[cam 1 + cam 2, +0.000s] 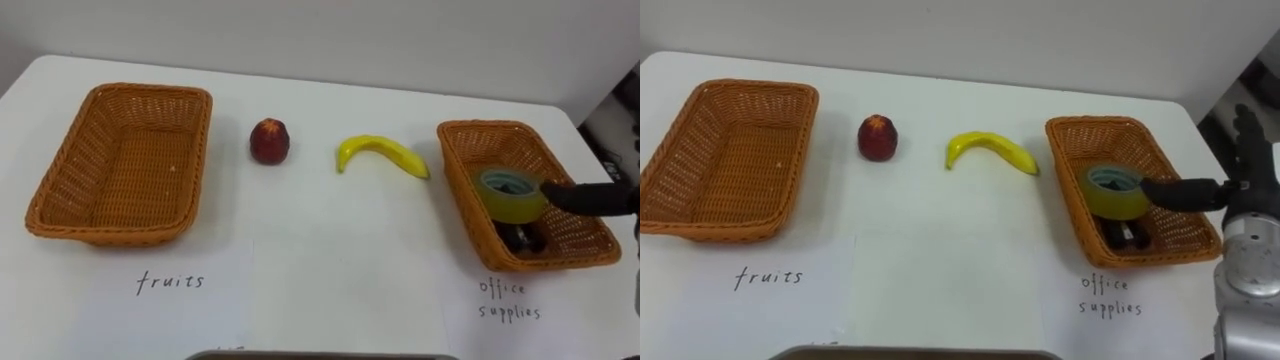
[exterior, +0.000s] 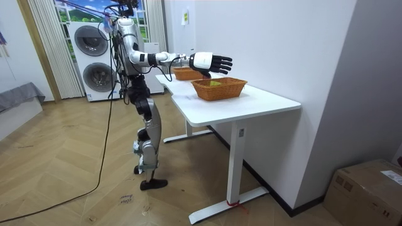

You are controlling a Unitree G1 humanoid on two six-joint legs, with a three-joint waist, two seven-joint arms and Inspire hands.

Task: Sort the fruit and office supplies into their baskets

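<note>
A red apple (image 1: 270, 140) and a yellow banana (image 1: 380, 152) lie on the white table (image 1: 320, 250) between two wicker baskets. The left basket (image 1: 60, 215) holds nothing. A yellow-green tape roll (image 1: 512, 195) rests tilted in the right basket (image 1: 452, 165), over a dark item (image 1: 525, 238). My right hand (image 1: 1250, 200) hovers at that basket's right side, open, fingers straight; its dark thumb reaches across to the roll's rim. In the room view the right hand (image 2: 210, 61) hangs spread above the near basket (image 2: 220, 88).
Paper sheets with handwritten labels lie in front of each basket (image 1: 170, 282) (image 1: 508, 300). A dark edge of my own body shows at the table's near side. I stand at the table's long side; washing machines (image 2: 94, 59) are behind me and a cardboard box (image 2: 370, 188) sits on the floor.
</note>
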